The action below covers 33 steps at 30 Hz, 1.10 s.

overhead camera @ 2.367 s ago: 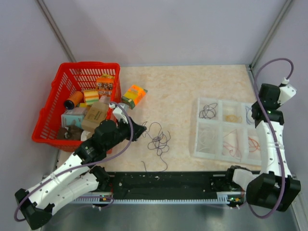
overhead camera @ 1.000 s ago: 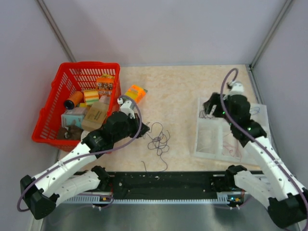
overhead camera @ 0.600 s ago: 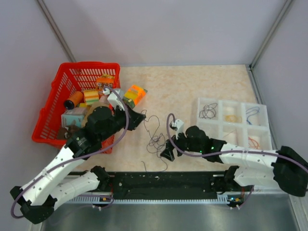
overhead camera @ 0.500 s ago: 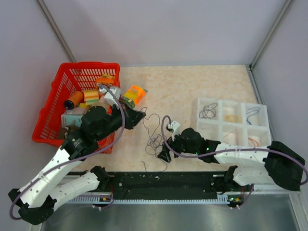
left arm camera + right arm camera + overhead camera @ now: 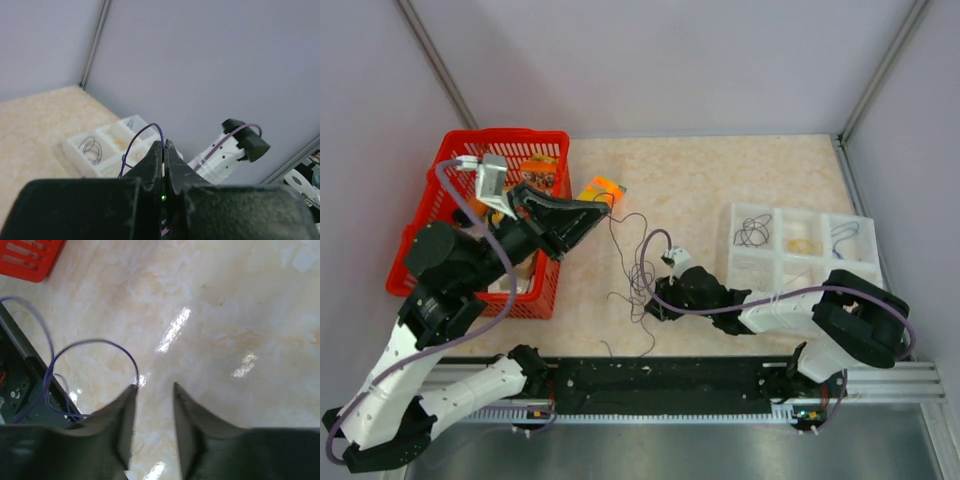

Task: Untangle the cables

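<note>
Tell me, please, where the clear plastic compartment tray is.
Top view: the clear plastic compartment tray lies at the right of the table, beyond the right arm.

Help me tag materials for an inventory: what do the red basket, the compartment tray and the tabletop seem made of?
Red basket: probably moulded plastic; uniform bright colour, regular lattice walls.
Compartment tray: likely translucent whitish plastic; thin milky walls and dividers.
Tabletop: glossy beige marble-look surface, and I cannot tell whether it is stone or laminate; mottled veining and sharp light reflections.
</note>
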Each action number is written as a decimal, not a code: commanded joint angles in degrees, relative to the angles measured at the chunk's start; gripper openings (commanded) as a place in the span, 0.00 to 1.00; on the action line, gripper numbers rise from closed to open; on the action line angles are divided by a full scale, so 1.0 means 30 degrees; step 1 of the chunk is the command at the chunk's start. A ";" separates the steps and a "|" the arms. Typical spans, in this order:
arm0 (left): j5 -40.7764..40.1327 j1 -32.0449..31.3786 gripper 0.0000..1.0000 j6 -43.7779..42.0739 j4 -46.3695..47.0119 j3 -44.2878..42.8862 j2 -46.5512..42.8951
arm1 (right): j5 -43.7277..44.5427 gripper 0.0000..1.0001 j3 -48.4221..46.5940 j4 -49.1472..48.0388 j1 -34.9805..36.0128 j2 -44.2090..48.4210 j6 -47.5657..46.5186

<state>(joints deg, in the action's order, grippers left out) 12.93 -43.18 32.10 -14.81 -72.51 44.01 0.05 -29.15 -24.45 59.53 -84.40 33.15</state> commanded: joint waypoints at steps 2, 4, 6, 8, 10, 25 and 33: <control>0.0878 -0.0051 0.00 -0.1088 0.2416 -0.2488 0.0271 | 0.0946 0.16 0.0046 -0.1725 0.0138 -0.0111 0.0933; 0.0293 -0.0051 0.00 -0.1265 0.2475 -0.2927 0.0330 | 0.1648 0.05 0.0427 -0.1550 0.0138 0.0445 0.0934; -0.0759 -0.0051 0.00 -0.1382 0.2475 -0.3716 0.0447 | 0.2789 0.00 0.0487 -0.0529 0.0138 0.0944 0.1020; -0.1465 -0.0051 0.00 -0.1586 0.2912 -0.4565 0.0564 | 0.3815 0.00 0.0545 0.0294 0.0138 0.1267 0.0934; -0.1876 -0.0051 0.00 -0.1937 0.3702 -0.5357 0.0769 | 0.5131 0.00 0.0662 0.1199 0.0080 0.1298 0.1486; -0.2405 -0.0051 0.00 -0.2175 0.4496 -0.9730 0.2996 | 0.3449 0.04 0.1513 0.0917 -0.0799 0.2525 0.0502; -0.3050 -0.0051 0.00 -0.0505 0.3442 -0.6682 0.3084 | -0.2937 0.83 0.0899 -0.1278 -0.0507 0.6481 -0.4100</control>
<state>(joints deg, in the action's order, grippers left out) 5.15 -43.16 27.49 -2.92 -95.77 51.66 4.12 -24.34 -19.55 57.65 -70.13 29.71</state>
